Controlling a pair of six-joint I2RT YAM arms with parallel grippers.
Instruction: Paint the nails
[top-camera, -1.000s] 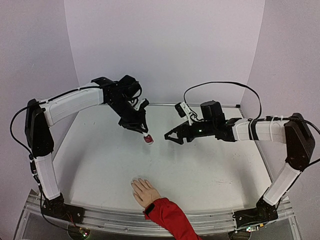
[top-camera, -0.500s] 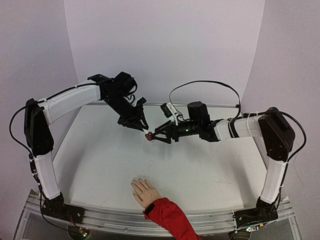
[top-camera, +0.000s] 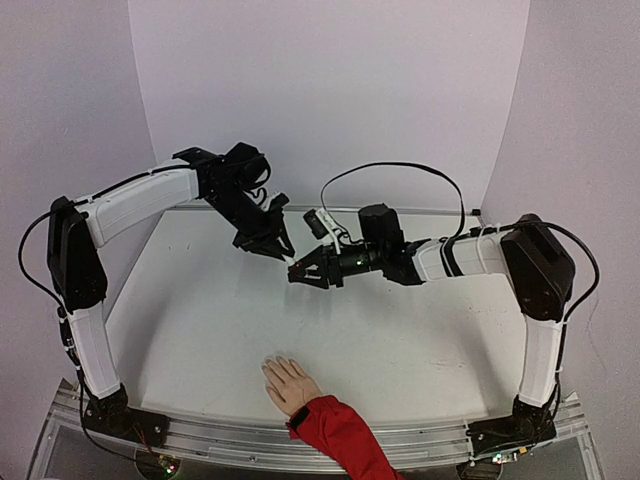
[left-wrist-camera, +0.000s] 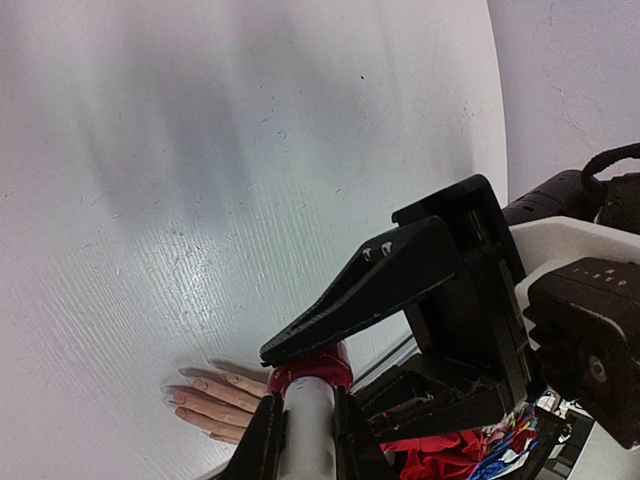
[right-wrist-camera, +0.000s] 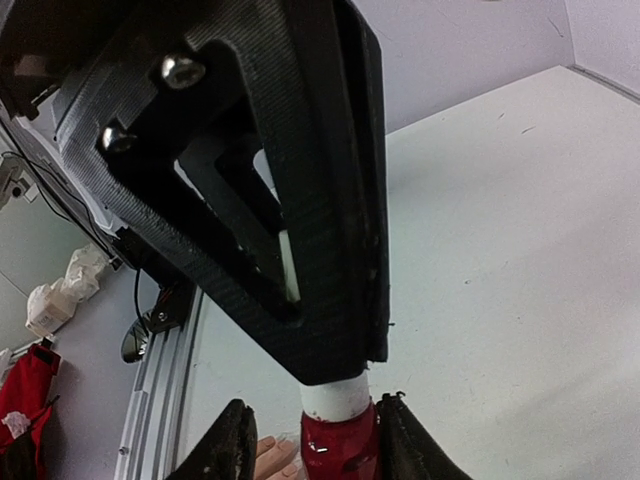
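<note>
Since the nails (top-camera: 272, 367) sit on a person's hand (top-camera: 291, 386) that's lying flat at the near edge of the table (top-camera: 430, 340), red sleeve (top-camera: 338, 432) pointing back at the bases, I wouldn't grab them at all. My guess is that the hand is soft and could shift if anything nudges it, so only a brush should touch it, and gently.

The thing that actually needs holding is the polish bottle (left-wrist-camera: 312, 372), up in the air mid-table. It looks small, smooth and probably glass, so slippery and not something to drop. One grip goes on the white cap (right-wrist-camera: 335, 400) and one on the red body, which is what's going on here. The left gripper (left-wrist-camera: 305, 440) is clamped tight on the cap. The right gripper (right-wrist-camera: 318, 445) brackets the red body, jaws narrowed but with a sliver of gap on one side, so it's not a firm pinch yet.

Compared to a second ago, the right arm was well off to the side with its jaws wide. Now it has swung in onto the bottle, which has also been lifted a bit. The person's hand hasn't budged.
</note>
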